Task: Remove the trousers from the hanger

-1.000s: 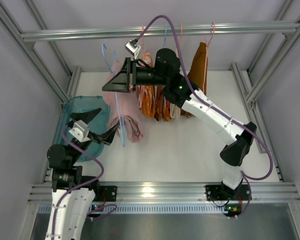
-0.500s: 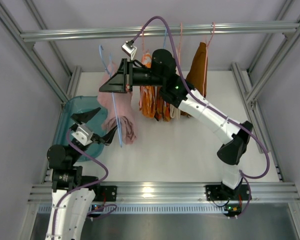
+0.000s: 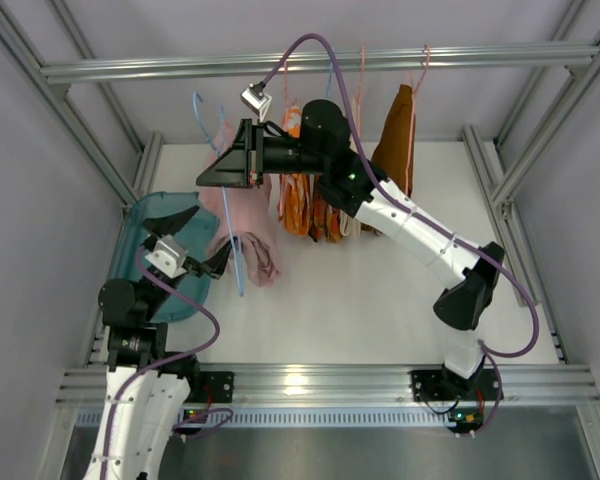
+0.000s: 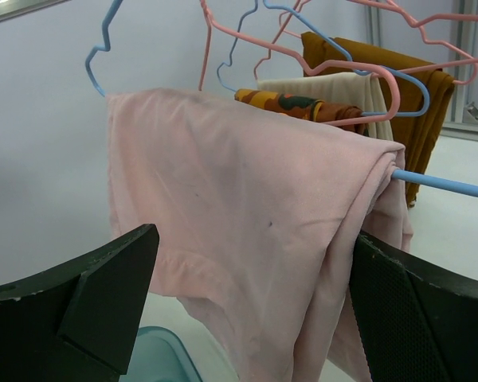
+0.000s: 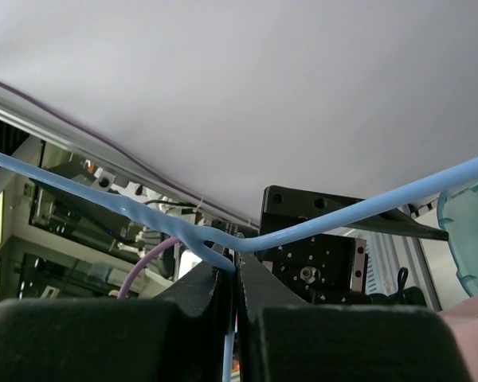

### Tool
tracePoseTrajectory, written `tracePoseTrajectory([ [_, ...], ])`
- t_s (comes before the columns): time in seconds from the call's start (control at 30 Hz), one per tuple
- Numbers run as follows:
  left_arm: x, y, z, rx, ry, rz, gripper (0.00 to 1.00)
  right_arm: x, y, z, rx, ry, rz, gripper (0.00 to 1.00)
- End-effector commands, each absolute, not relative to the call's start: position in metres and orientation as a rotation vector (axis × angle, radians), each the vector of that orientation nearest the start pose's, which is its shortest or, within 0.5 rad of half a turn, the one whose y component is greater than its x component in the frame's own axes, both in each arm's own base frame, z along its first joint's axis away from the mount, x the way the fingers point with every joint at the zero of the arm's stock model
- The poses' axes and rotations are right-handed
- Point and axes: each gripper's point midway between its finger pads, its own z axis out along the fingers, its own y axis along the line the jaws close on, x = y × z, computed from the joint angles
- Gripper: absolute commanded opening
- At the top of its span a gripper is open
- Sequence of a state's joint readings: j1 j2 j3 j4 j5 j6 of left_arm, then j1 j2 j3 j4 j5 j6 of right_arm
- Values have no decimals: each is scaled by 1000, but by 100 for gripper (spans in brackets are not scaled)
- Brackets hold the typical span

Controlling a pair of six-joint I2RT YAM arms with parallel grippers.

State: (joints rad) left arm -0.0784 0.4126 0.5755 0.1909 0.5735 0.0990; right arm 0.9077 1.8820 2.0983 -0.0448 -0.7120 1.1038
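Note:
The pale pink trousers [image 3: 248,225] hang folded over the bar of a light blue hanger [image 3: 230,225]; they fill the left wrist view [image 4: 247,239]. My right gripper [image 3: 223,165] is shut on the blue hanger's neck [image 5: 223,267] and holds it off the rail. My left gripper [image 3: 195,238] is open, its fingers [image 4: 80,294] standing either side of the pink trousers' lower edge, not closed on the cloth. The plain orange trousers [image 3: 296,195] hang among other garments on the rail.
A teal bin [image 3: 160,215] lies at the left under my left arm. A brown garment [image 3: 395,140] and patterned orange and cream garments [image 3: 330,215] hang on pink hangers from the rail [image 3: 310,62]. Metal frame posts stand at both sides.
My right gripper has carried the blue hanger with the pink trousers slightly left. My left gripper has barely moved beside the trousers, its fingers now flanking the cloth.

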Motion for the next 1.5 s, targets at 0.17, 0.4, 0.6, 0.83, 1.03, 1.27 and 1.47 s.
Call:
tracePoseTrajectory([
  [0.17,208,-125,362,695,1056,-387,99,192,478,554,-630,1470,2051,0],
  [0.4,218,-119,360,660,1093,-363,99,197,481,554,-617,1472,2050,0],
  [0.6,239,-106,371,558,1110,-321,99,190,480,553,-636,1471,2068,0],
  [0.83,225,-118,373,620,1068,-378,99,189,478,550,-646,1475,2061,0],
  [1.03,207,-124,359,697,1101,-390,99,195,476,552,-649,1457,2041,0],
  [1.27,212,-117,361,676,1114,-346,99,200,475,550,-645,1460,2031,0],
  [1.47,220,-117,371,672,1086,-334,99,200,475,547,-649,1471,2034,0],
])
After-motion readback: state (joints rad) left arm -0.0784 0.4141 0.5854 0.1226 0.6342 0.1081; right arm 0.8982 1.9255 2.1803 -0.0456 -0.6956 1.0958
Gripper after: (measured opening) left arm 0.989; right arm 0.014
